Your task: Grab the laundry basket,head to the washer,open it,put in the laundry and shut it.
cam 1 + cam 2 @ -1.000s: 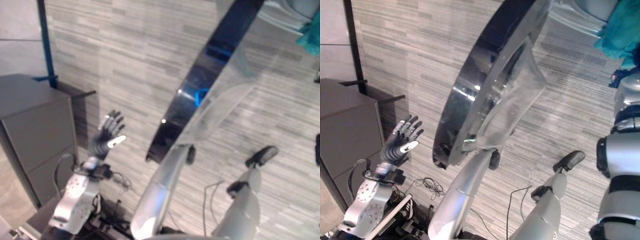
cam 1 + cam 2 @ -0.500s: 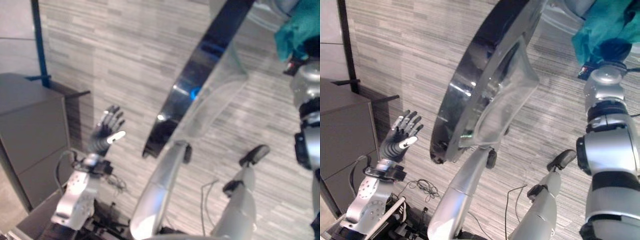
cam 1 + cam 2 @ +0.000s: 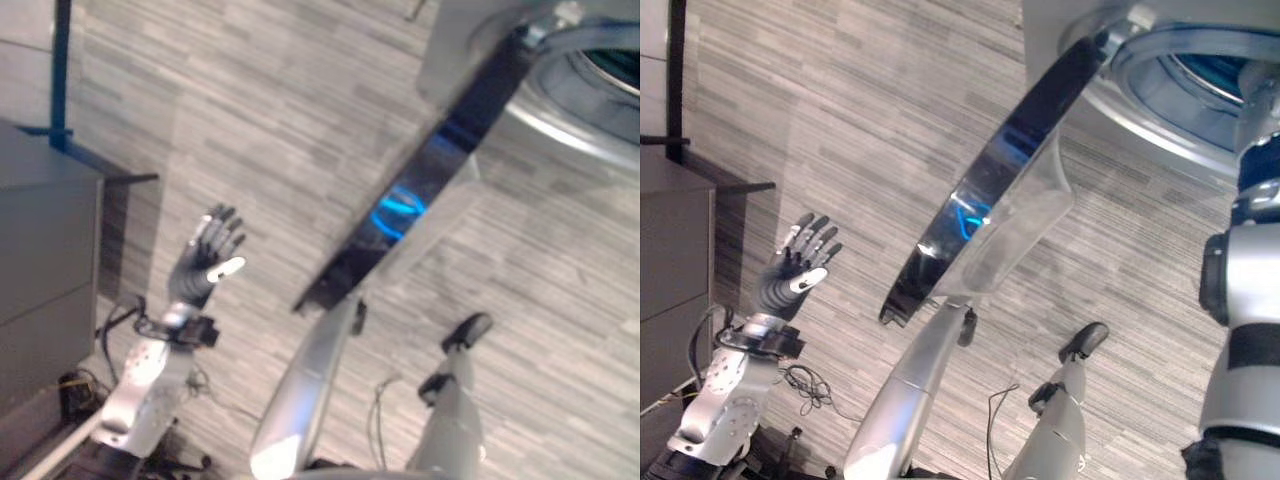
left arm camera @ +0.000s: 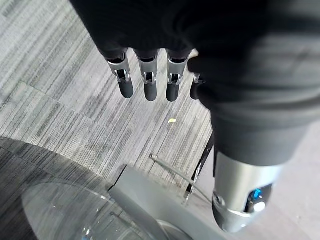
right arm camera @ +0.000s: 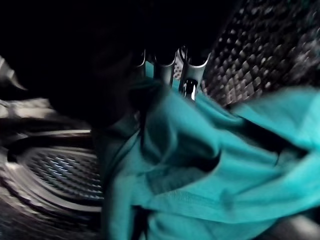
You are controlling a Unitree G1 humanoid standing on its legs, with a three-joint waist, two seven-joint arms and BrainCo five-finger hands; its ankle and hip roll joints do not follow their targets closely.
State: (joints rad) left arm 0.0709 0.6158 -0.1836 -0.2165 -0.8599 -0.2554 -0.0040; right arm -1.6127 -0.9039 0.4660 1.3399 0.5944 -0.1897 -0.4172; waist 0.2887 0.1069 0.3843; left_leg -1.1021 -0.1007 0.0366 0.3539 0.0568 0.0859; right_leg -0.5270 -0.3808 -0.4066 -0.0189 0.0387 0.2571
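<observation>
Laundry [image 5: 200, 165], teal cloth, in right hand [image 5: 172, 67] w/ fingers curled round it, inside washer [image 3: 1185, 85] drum; door [image 3: 990, 200] swung wide; left hand [image 3: 205, 262] spread over floor [image 3: 250, 120].

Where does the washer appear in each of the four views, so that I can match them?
Left eye view: upper right, the washer with its round opening.
Right eye view: upper right, the same round opening.
Left wrist view: bottom left, the glass of its open door.
Right wrist view: its perforated drum wall, behind the teal cloth.
Shared landmark: the open door, slanting across both eye views.
</observation>
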